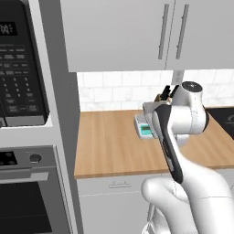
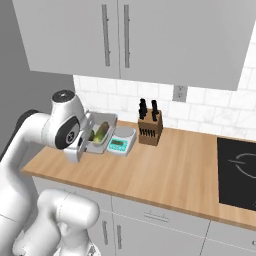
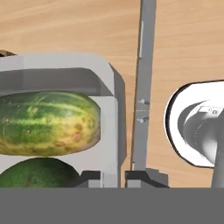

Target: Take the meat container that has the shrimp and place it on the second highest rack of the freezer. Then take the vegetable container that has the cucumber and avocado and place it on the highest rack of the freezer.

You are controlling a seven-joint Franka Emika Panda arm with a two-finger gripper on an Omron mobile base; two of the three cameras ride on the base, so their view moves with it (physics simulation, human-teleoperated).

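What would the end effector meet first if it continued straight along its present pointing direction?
Probably the wooden countertop: the hand view looks onto it past the gripped vegetable container's rim. Depth is unclear.

The arm (image 1: 183, 137) rises at lower right over the wooden counter (image 1: 109, 141). Behind its wrist on the counter sit a scale (image 1: 144, 129) and, just beyond, what may be a knife block (image 1: 165, 94), mostly hidden. Left of the counter stand a microwave (image 1: 20, 68) and, below it, an oven (image 1: 27, 192). Grey cabinets (image 1: 137, 32) hang above the counter.
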